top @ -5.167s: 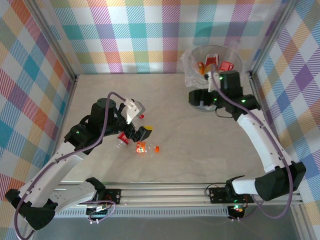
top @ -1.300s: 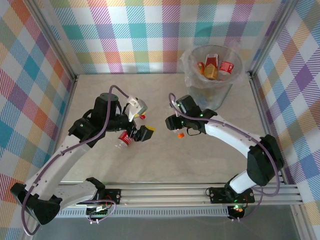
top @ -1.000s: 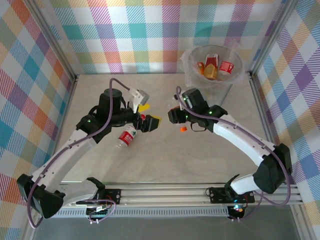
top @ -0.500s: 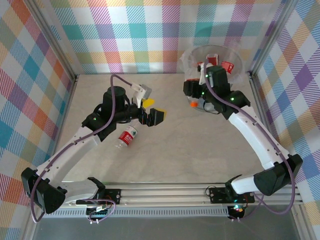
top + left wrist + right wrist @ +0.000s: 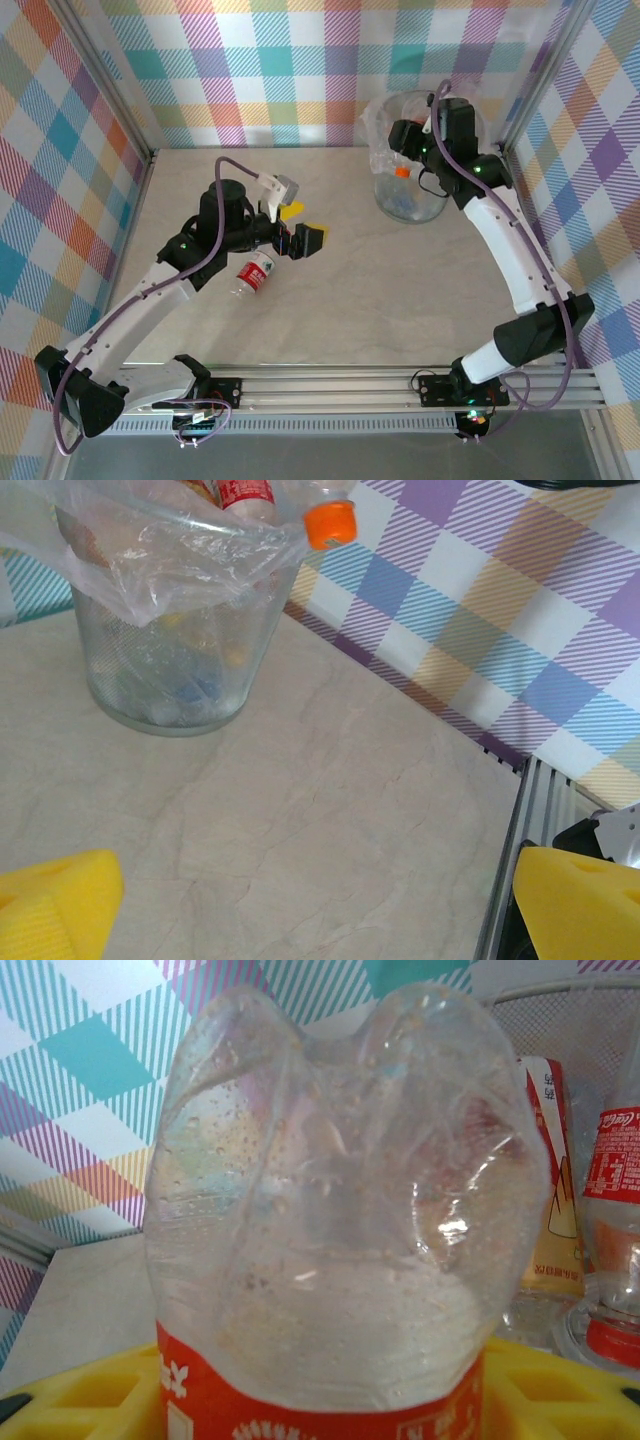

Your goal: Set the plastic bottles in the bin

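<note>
Worktop [image 5: 400, 290]: pale beige, marbled, flat. Checked wall panels [image 5: 270, 70] in pastel colours enclose it at 9, 12 and 3 o'clock. Slanted metal posts [image 5: 110, 85] stand at the 11 and 1 o'clock corners. A ribbed aluminium rail [image 5: 340, 385] runs along the 6 o'clock edge. In the left wrist view, wall and worktop meet at a dark seam.

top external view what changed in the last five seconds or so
The right gripper came to the middle of the table, took an orange-capped bottle and carried it to the bin, holding it by its body. The left gripper moved a little, open. The red-labelled bottle lies about where it was.
</note>
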Robot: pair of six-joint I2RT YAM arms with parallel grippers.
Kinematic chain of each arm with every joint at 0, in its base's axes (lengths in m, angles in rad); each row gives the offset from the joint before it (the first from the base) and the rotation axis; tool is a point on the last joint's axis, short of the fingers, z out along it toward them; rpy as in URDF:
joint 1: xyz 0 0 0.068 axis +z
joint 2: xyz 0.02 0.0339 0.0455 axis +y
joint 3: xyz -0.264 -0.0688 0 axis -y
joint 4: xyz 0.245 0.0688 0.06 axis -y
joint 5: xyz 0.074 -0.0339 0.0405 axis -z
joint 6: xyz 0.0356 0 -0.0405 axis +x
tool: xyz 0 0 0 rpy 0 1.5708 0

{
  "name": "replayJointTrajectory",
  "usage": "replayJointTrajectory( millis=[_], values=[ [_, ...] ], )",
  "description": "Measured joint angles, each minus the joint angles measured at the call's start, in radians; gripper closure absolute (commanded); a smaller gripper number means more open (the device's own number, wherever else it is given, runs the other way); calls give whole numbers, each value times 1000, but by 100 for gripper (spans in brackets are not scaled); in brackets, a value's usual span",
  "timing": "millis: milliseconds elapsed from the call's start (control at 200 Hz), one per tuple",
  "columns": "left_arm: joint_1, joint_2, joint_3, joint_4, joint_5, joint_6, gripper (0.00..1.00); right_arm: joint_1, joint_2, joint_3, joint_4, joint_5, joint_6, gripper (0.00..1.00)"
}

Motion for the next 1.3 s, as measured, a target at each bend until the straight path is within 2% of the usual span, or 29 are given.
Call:
replayJointTrajectory(
  millis=[275, 665, 1055, 1305],
  values=[
    [-19, -2, 0, -29, -31, 35, 0, -64, 101, 108, -5, 0, 60, 44],
    [-24, -3, 0, -64, -50, 57, 0, -99, 257, 236, -7, -5, 105, 44],
    [-26, 2, 0, -92, -73, 76, 0, -117, 444, 476, -50, -11, 33, 43],
    [-26, 2, 0, -105, -96, 83, 0, -127, 507, 554, -77, -11, -5, 41]
  ],
)
